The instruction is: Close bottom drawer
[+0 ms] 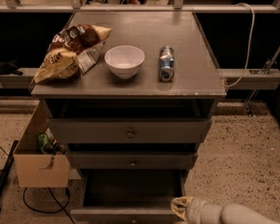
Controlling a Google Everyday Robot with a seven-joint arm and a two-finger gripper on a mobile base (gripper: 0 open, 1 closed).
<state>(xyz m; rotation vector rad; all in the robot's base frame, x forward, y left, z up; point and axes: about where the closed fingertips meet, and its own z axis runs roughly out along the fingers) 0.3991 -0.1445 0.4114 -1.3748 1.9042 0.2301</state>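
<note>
The bottom drawer (126, 213) of the grey cabinet stands pulled out, its dark box interior (130, 188) open to view and its front panel at the frame's lower edge. My gripper (181, 206) comes in from the lower right on a white arm and sits at the right end of that drawer's front panel. The middle drawer (133, 161) and the top drawer (129, 131) above it are pushed in further.
On the cabinet top (186, 78) lie a chip bag (67, 50), a white bowl (124, 60) and a can on its side (166, 63). An open cardboard box (39, 164) stands on the floor to the left, with cables beside it.
</note>
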